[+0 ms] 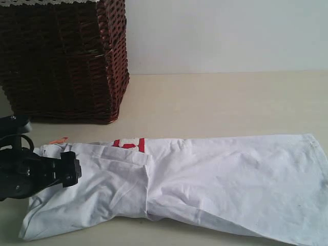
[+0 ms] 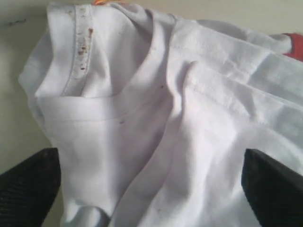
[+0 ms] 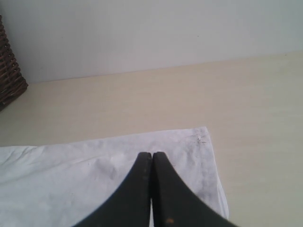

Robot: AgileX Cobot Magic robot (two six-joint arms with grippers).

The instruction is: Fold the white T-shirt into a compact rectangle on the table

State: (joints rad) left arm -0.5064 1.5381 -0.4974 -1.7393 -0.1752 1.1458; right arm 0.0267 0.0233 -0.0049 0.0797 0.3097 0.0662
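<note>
The white T-shirt [image 1: 220,174] lies on the table [image 1: 215,102] as a long strip, plain side up, with a bit of red-outlined lettering [image 1: 129,144] and the orange neck tag [image 1: 59,140] showing near its left end. My left gripper [image 1: 72,169] hovers over that collar end, open. In the left wrist view its fingers [image 2: 28,184] stand wide apart over the wrinkled cloth [image 2: 142,118] below the ribbed collar [image 2: 81,47]. My right gripper [image 3: 151,155] is shut with nothing in it, held back in front of the shirt's hem end [image 3: 71,175]. It is out of the exterior view.
A dark brown wicker basket [image 1: 64,56] stands at the back left, just behind the shirt's collar end; its corner [image 3: 9,71] also shows in the right wrist view. A pale wall [image 1: 225,31] rises behind the table.
</note>
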